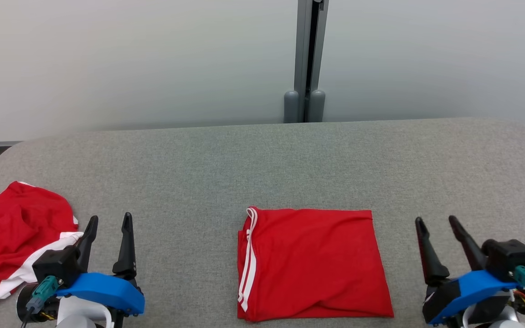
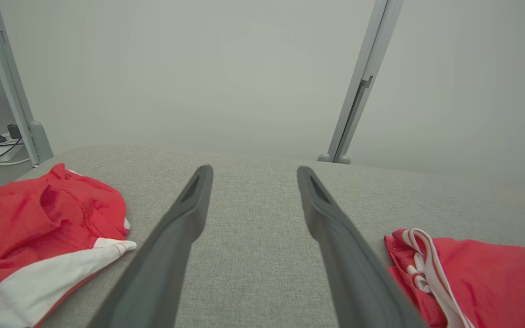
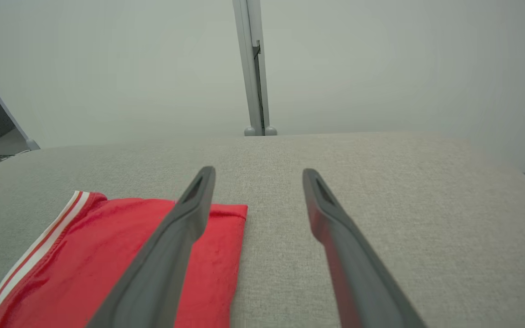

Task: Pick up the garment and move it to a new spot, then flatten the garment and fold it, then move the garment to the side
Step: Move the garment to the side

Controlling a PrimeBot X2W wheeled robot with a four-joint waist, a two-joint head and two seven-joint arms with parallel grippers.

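Now, the folded garment lies flat and square at the middle of the grey table, near the robot, with its white stripes running down the left edge. The fold looks done, so by my read only the move to the side is left. The right gripper hovers near its right edge, fingers spread wide, holding nothing. The left gripper is likewise wide open and empty, between the folded piece and a crumpled garment lying just beside it at the table's left end.

Here's the danger: pinch only the top layer and the fold peels open on the lift. Drag it over that coarse surface and the slightly rumpled bottom edge bunches up. Carry it left and it may land on the crumpled heap, or the left fingers may snag the wrong cloth.
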